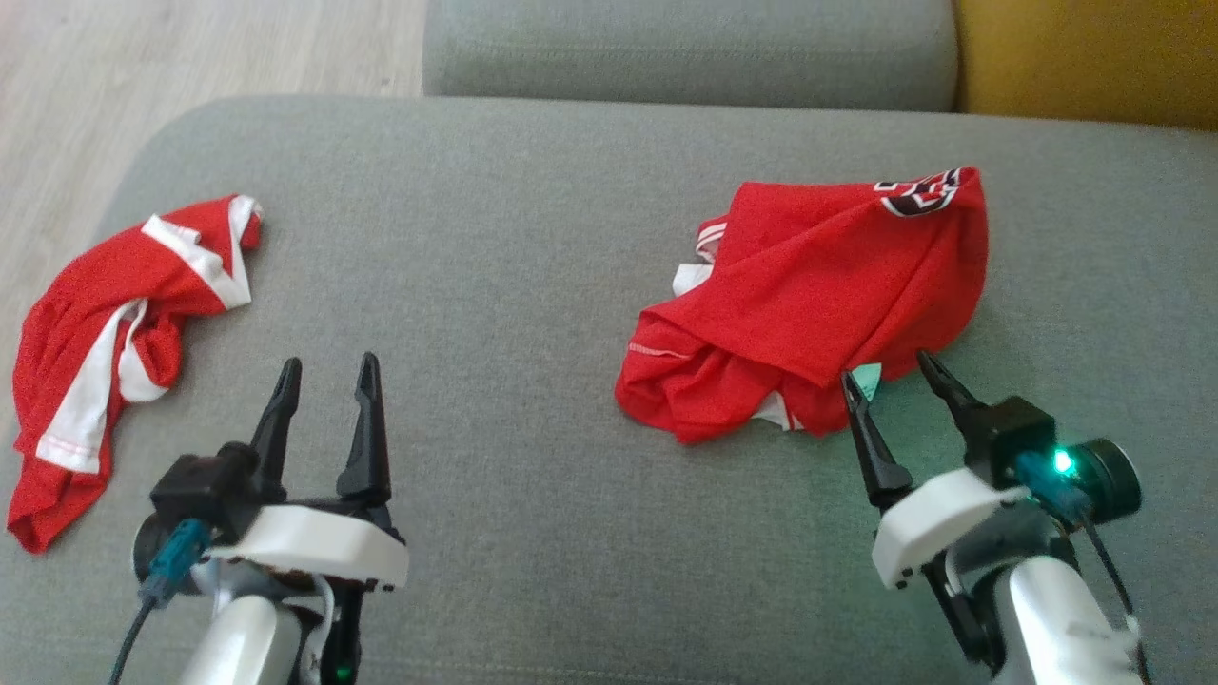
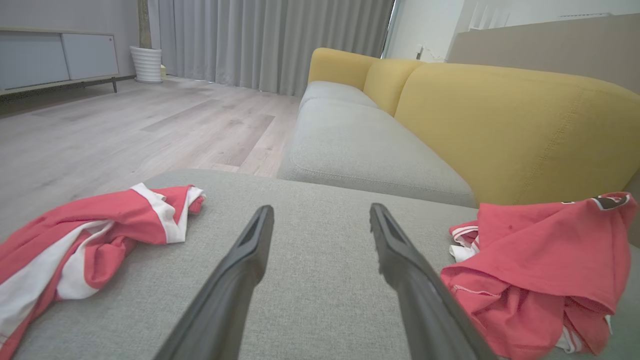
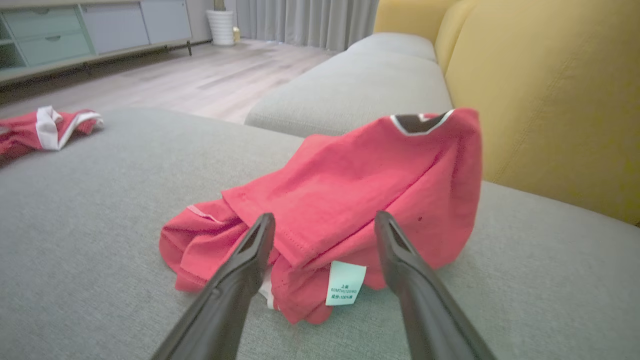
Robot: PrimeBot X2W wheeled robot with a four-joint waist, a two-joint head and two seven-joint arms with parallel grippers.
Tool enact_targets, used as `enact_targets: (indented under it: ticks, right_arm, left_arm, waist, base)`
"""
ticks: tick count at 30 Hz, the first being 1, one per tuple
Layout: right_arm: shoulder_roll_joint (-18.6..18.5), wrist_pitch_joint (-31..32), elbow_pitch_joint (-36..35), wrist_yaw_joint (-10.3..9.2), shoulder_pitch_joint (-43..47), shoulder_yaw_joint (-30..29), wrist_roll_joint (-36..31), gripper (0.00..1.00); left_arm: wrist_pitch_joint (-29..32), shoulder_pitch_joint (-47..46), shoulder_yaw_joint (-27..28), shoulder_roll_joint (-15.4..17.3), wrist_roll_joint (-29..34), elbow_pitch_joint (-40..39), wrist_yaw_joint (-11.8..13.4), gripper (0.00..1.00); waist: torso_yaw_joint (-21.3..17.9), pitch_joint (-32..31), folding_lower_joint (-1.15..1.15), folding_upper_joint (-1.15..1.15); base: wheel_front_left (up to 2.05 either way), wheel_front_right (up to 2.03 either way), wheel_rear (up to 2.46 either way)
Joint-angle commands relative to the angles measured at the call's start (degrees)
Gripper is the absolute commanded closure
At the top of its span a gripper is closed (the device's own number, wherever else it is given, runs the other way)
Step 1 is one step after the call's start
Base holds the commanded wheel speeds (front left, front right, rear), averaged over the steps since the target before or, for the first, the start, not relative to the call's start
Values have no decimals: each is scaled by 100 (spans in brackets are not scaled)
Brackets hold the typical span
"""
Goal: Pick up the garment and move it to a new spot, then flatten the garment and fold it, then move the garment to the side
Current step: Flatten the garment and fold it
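Jersey (image 1: 809,285) of red cloth, with a dark, white-edged crest at its far corner, lies heaped on the grey sofa cushion (image 1: 533,285), toward 3 o'clock in the head view. Its folds are piled on one another and a pale care label (image 3: 345,282) sticks out of the near hem. Right end effector (image 1: 885,366) sits at 5 o'clock, just at that near hem, its two dark fingers spread wide with the label between their tips; they pinch nothing, and whether the tips touch the cloth I cannot tell. Left end effector (image 1: 329,362) sits at 7 o'clock over bare cushion, its fingers likewise spread apart and empty, well apart from the jersey. A second red garment (image 1: 105,333) with white bands lies bunched at 9 o'clock, near the cushion's left edge. Beyond the cushion, at 12 o'clock, runs another grey seat cushion (image 1: 685,48), with a yellow backrest (image 1: 1094,57) at 1 o'clock and pale wood floor (image 1: 143,57) at 11 o'clock.
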Motion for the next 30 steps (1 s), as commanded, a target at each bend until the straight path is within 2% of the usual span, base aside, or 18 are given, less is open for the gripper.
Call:
enact_targets:
  ticks: [1, 11, 19, 20, 21, 22, 30]
  right_arm:
    - [-28, 52, -80, 39, -363, 130, -70, 0]
    - [-28, 158, 1189, 39, -1032, 133, -480, 0]
    - [-28, -244, 1852, 39, -1430, -68, -457, 0]
    - [-28, -317, 1871, 39, -1461, -110, -420, 43]
    - [-28, -384, 1882, 39, -1487, -137, -393, 93]
    - [-28, -449, 1888, 39, -1505, -151, -376, 100]
    - [-28, -867, 1527, 39, -1592, -179, -356, 100]
  left_arm:
    - [-68, -323, 213, 33, 52, -174, -38, 0]
    - [-69, -488, 185, -324, 90, 28, -347, 0]
    - [-70, -638, 222, -540, 218, 143, -522, 0]
    - [-70, -635, 232, -561, 232, 160, -535, 0]
    - [-70, -630, 243, -582, 244, 179, -547, 0]
    - [-70, -624, 258, -601, 256, 199, -556, 0]
    - [-70, -533, 341, -732, 350, 299, -631, 0]
  waist:
    - [48, 102, 0, 0]
    - [301, 539, 0, 0]
    - [475, 709, 0, 0]
    - [480, 708, 0, 0]
    - [482, 701, 0, 0]
    - [477, 680, 0, 0]
    - [356, 280, 0, 0]
  base:
    - [0, 0, 0]
    - [0, 0, 0]
    - [0, 0, 0]
    - [0, 0, 0]
    - [0, 0, 0]
    - [0, 0, 0]
    - [0, 0, 0]
